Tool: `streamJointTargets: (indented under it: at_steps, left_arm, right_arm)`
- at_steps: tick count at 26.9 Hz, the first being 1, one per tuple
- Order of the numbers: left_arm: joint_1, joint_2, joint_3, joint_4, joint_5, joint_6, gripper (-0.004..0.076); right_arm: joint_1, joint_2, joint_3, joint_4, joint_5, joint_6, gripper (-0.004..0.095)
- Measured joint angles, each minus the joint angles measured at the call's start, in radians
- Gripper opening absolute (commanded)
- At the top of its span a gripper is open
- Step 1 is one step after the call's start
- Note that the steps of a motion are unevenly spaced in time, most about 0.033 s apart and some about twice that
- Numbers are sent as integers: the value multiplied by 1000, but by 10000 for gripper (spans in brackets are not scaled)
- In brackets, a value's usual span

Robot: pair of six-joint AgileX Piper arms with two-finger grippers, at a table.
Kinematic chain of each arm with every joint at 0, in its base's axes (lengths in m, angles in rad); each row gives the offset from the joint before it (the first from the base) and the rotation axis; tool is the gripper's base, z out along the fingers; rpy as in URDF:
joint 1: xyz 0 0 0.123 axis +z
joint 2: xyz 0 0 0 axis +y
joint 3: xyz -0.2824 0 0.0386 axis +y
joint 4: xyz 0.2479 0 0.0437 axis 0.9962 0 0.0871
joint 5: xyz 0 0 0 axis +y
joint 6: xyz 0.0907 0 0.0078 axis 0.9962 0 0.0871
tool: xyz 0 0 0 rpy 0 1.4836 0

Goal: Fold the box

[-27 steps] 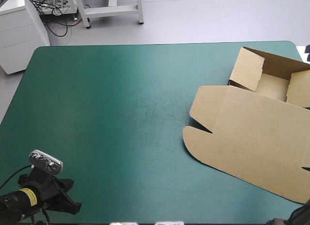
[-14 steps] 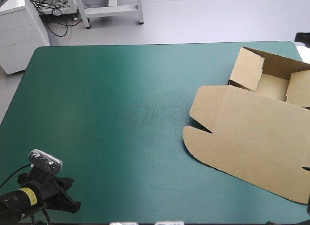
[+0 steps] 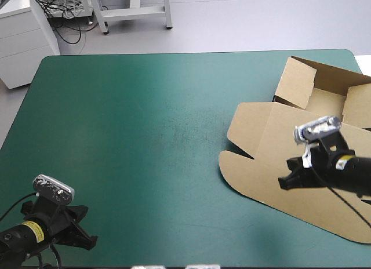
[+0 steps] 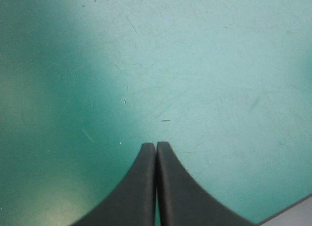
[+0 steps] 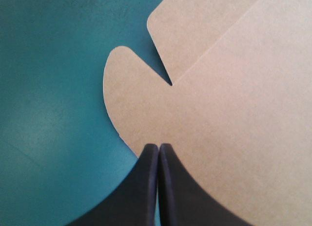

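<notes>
The brown box (image 3: 272, 135) lies at the table's right side as an open tray with raised walls (image 3: 297, 82) at the far end and its lid flat toward me. My right gripper (image 3: 282, 182) hovers over the lid near its rounded front flap (image 5: 126, 84), black fingers shut in one arch with nothing between them. In the right wrist view the right gripper (image 5: 159, 145) sits just at the lid's (image 5: 224, 119) edge. My left gripper (image 3: 90, 243) hovers at the near left corner, far from the box, also shut and empty. Ahead of the left gripper (image 4: 156, 144) is only cover.
The teal-green cover (image 3: 145, 124) spans the middle and left of the table. The table's near edge (image 4: 292, 212) runs close beside my left gripper. The box's right part runs out past the table's right edge (image 3: 355, 55) of the high view.
My right arm has swung in from the far right, beside the box, and now stands over the lid. The box and my left gripper have stayed where they were.
</notes>
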Motion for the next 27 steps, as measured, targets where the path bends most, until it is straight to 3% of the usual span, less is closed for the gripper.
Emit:
streamJointTargets:
  at_steps: [7, 15, 27]
  left_arm:
    - [0, 0, 5, -20, -22, 3, -32]
    - [0, 0, 80, -86, -30, 3, -32]
    - [0, 0, 186, -72, -51, 37, -32]
  right_arm:
    - [2, -337, 286, -3, -49, -10, -18]
    - [2, -596, 468, -7, -85, -11, -18]
    - [2, -669, 523, -7, -97, -11, -18]
